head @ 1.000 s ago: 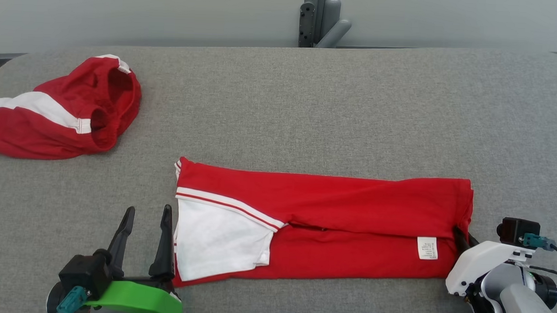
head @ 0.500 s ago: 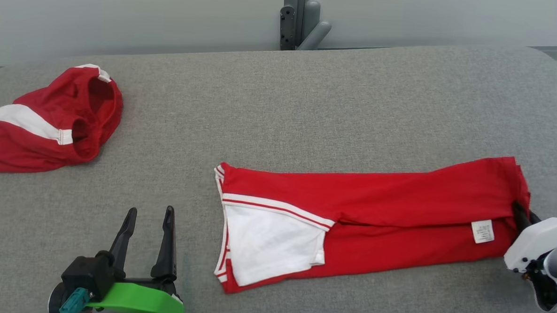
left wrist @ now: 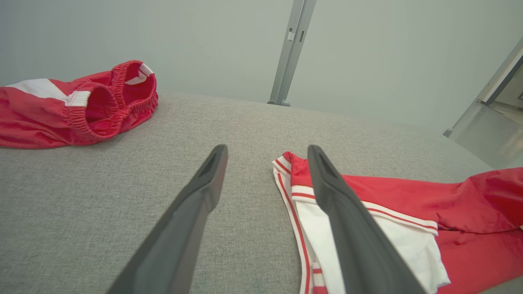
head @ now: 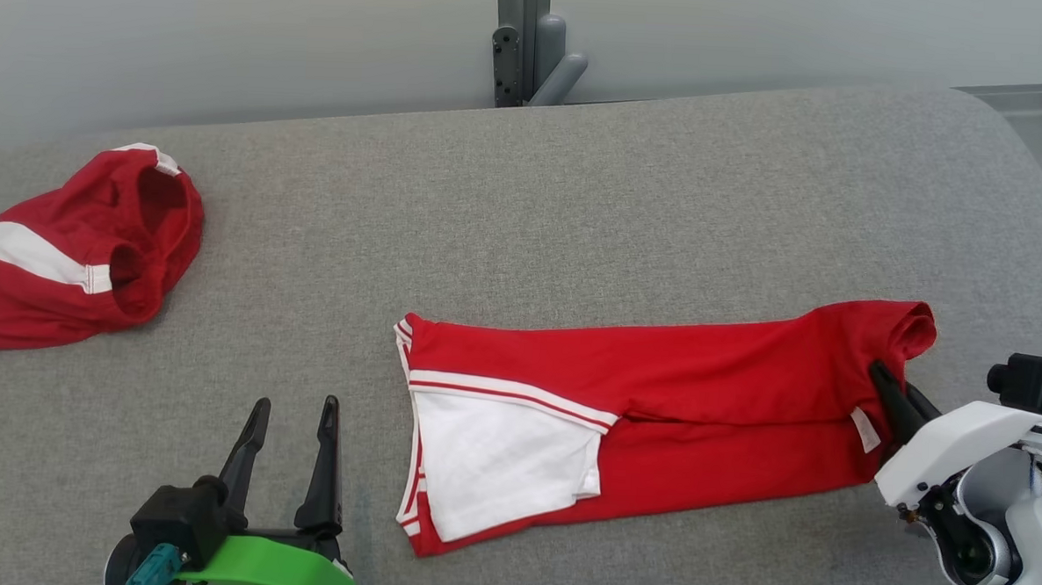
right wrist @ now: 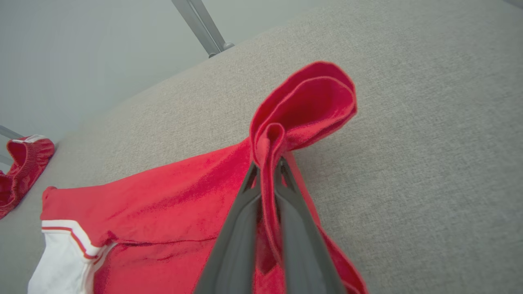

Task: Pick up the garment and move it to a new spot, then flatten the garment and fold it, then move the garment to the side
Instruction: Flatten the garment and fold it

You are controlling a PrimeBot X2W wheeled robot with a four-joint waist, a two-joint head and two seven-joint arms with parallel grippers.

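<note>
Edge of the garment [head: 702, 379] sits pinched in the closed right gripper [head: 893, 388], seemingly for folding it over; the left gripper [head: 295, 406] hangs open, empty.

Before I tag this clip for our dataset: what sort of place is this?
Likely a robot lab or test station: a grey fabric-covered table, a bare pale wall with a metal post, and a folded red garment and a crumpled red garment laid out.
</note>
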